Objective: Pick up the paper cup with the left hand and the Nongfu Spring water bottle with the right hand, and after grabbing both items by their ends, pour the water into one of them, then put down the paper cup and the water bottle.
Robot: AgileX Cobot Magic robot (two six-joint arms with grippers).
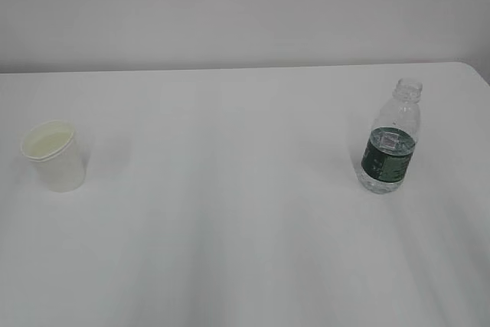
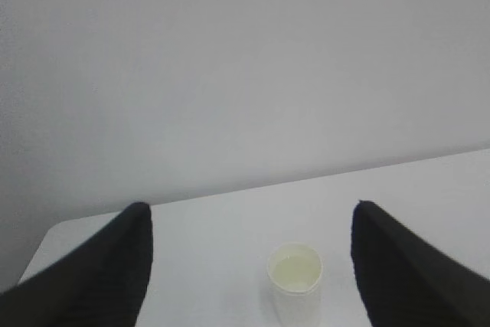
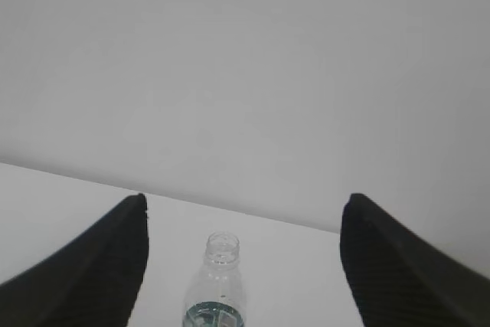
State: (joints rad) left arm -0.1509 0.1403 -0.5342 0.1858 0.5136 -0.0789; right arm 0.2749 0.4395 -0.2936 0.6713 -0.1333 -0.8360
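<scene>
We see a plain white paper cup [image 1: 53, 155] with a cream inside at the left of the exterior frame. At the right stands a clear, ribbed Nongfu Spring water bottle [image 1: 390, 137] with a dark green label band speckled with pale print. The table [image 1: 230, 227] is white, the wall [image 1: 230, 5] behind it pale grey. In both wrist views, the fingers [image 2: 92, 281] [image 3: 406, 273] at the lower corners are black.

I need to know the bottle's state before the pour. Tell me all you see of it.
The water bottle is small, clear ribbed plastic with a dark green label band and an uncapped threaded neck. It stands upright on the white table, on the right side, far from the paper cup. Nothing touches it; in the right wrist view it stands ahead, between the open jaws.
</scene>
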